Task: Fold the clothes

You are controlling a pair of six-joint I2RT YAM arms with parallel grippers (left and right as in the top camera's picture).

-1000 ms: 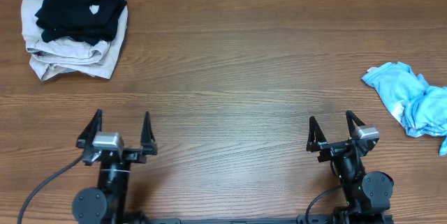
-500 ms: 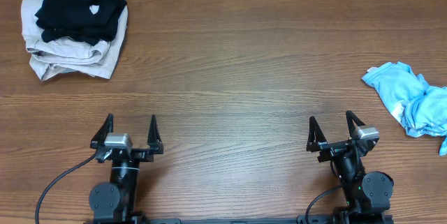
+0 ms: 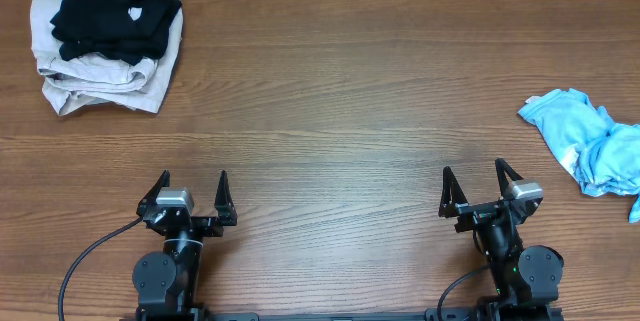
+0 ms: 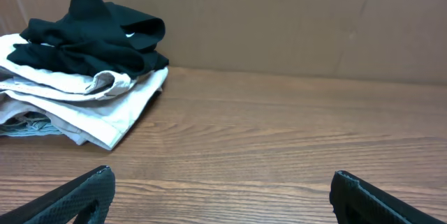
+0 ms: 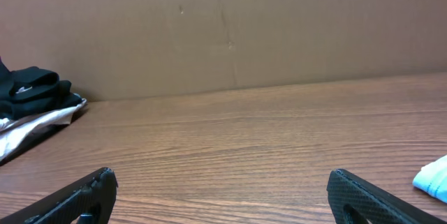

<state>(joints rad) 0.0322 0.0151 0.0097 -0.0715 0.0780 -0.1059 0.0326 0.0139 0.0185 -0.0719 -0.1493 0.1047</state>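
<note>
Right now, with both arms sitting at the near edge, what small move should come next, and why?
Probably swing the right gripper out toward the blue garment. It lies crumpled and unfolded at the right edge, nearer than the black shirt on the far-left pile, and that gripper is open and empty.

The table (image 3: 340,101) is viewed straight down from above. Both wrist views are taken low over the wood near 6 o'clock, faced toward 12 o'clock and a brown wall (image 4: 279,21). The clothes pile (image 3: 105,46) at 10 o'clock is shared by all three.
</note>
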